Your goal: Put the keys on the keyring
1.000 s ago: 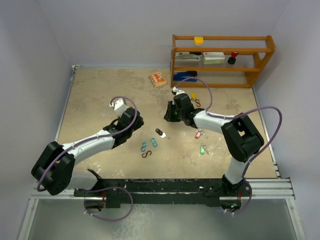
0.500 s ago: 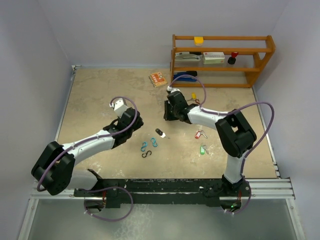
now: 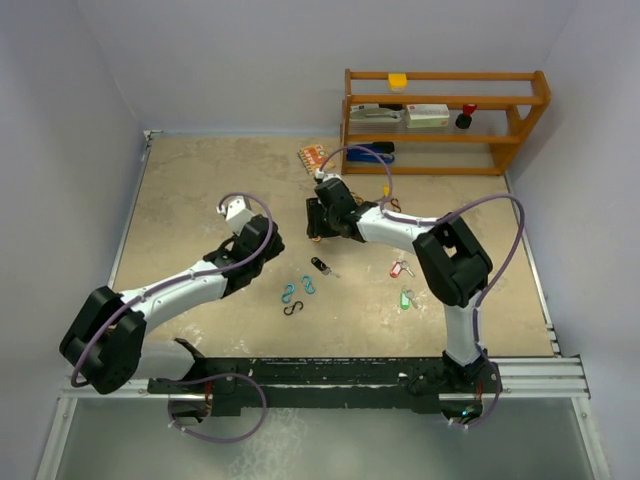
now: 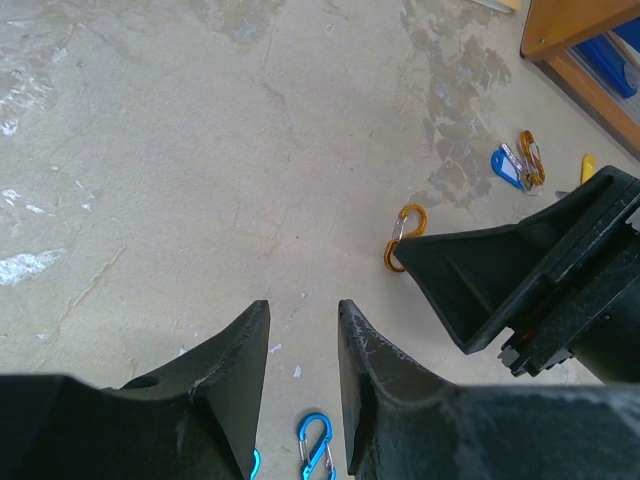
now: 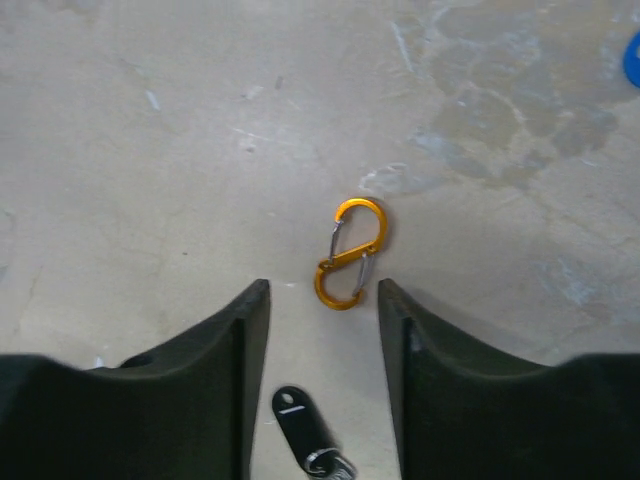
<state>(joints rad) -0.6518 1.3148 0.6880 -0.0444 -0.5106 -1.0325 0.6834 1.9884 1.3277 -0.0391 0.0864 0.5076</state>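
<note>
place: robot lab cell | cue: plain walls [image 3: 250,60], tabletop [image 3: 200,190], mounting rail [image 3: 330,380]

Shelf rack [image 3: 445,120] at far right of table [image 3: 200,200], small packet [image 3: 315,157] just left of it, S-clip [image 5: 350,253] just ahead of right gripper [image 5: 322,290], tagged key [image 5: 305,425] on its near side, three clips [image 3: 290,294] near centre, pair of keys [image 3: 399,268] right of them.

Pale lilac walls [image 3: 250,60] enclose a mottled beige bench [image 3: 200,180]; a wooden shelf [image 3: 470,76] stands at its far right corner.

Five keys [image 3: 319,265] (black, red, green, yellow, blue tags) and, seemingly, six S-clips [image 5: 347,262]; one shelf rack [image 3: 445,75].
</note>
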